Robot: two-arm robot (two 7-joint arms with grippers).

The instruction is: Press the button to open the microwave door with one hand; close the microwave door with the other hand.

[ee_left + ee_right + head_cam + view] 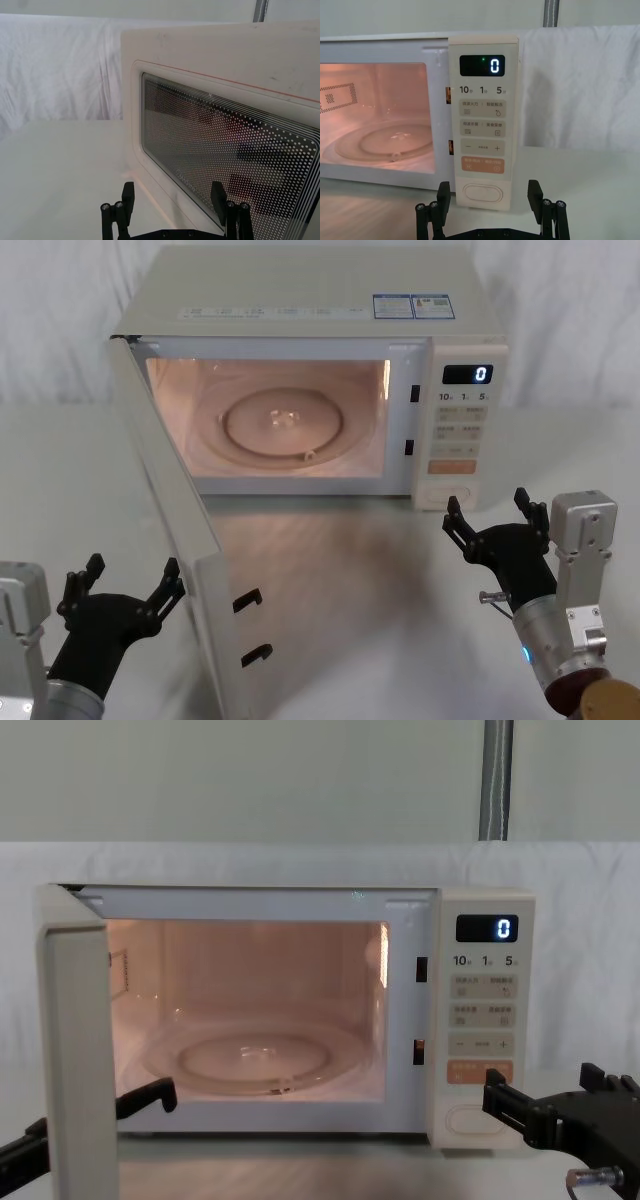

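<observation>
The microwave door (180, 510) stands swung wide open toward my left, its inner face with two latch hooks turned to the lit cavity. In the left wrist view its dotted dark window (225, 150) is close. My left gripper (133, 568) is open, low beside the door's outer face (173, 192). The button (447, 496) is the wide cream pill at the foot of the control panel (480, 192) (467, 1119). My right gripper (487, 505) is open a short way in front of the button, not touching it (489, 192) (545, 1090).
The cream microwave (300, 290) sits at the back of a white table, its display (493, 65) reading 0. A glass turntable (283, 425) lies in the lit cavity. An orange key (482, 165) sits just above the button. White cloth hangs behind.
</observation>
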